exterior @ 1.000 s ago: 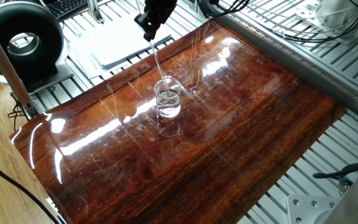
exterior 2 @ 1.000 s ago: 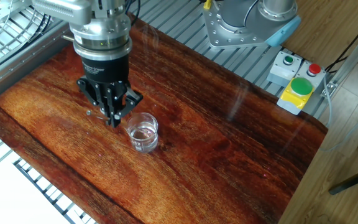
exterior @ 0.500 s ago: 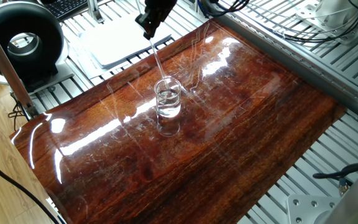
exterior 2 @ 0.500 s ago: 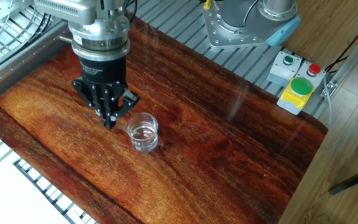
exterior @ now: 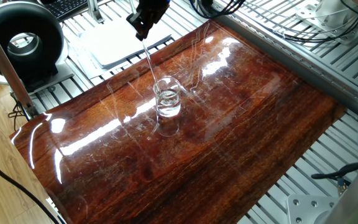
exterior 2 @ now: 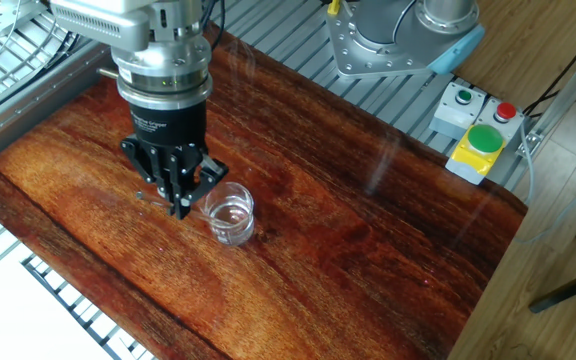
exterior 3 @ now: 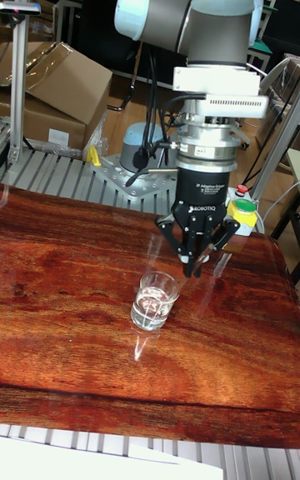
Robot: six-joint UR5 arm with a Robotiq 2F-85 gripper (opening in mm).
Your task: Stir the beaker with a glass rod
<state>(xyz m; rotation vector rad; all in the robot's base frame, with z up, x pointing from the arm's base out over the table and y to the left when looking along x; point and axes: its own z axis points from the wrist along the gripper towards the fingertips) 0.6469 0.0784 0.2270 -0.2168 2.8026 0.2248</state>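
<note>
The gripper hung above the board, up and to one side of the beaker, with its fingers drawn narrow on the upper end of the rod. In one fixed view the rod ran as a thin clear line from the fingertips down to the beaker's rim; whether its tip reached the liquid could not be told there. In the other fixed view the gripper stood just beside the beaker, and the rod itself was too faint to pick out. The tall view showed the gripper higher than the beaker and off to its side, the glass upright on the board with clear liquid in it.

By the look of things, the rod was already picked up and brought to the beaker, so the fetching was done. The stirring appeared to be at hand or under way. What remained was likely to finish the stirring and lift the rod clear without knocking the glass.
</note>
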